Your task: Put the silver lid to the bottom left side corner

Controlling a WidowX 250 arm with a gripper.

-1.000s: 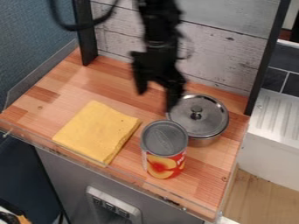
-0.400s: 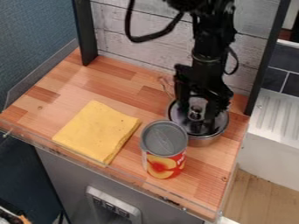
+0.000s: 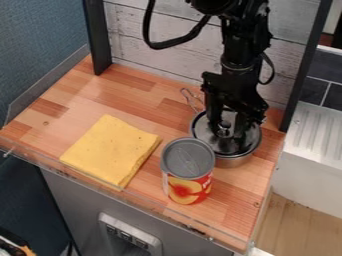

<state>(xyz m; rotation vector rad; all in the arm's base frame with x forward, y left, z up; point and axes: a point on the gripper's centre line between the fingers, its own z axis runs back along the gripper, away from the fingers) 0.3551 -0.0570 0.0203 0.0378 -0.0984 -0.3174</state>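
Glossy metal lid (image 3: 226, 144), matt cloth (image 3: 111, 151), apparently wooden counter (image 3: 130, 100)

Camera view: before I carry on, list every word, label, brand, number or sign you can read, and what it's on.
No text is readable.
Can: pale lettering on the red label's right side, too small and turned away to read.
Grey panel below the counter: no marks I can make out as text.

kitchen-like setup | wood-block counter (image 3: 100, 92) | metal pot (image 3: 234, 161) | food can (image 3: 188, 170) | dark tiles (image 3: 312, 91) alongside
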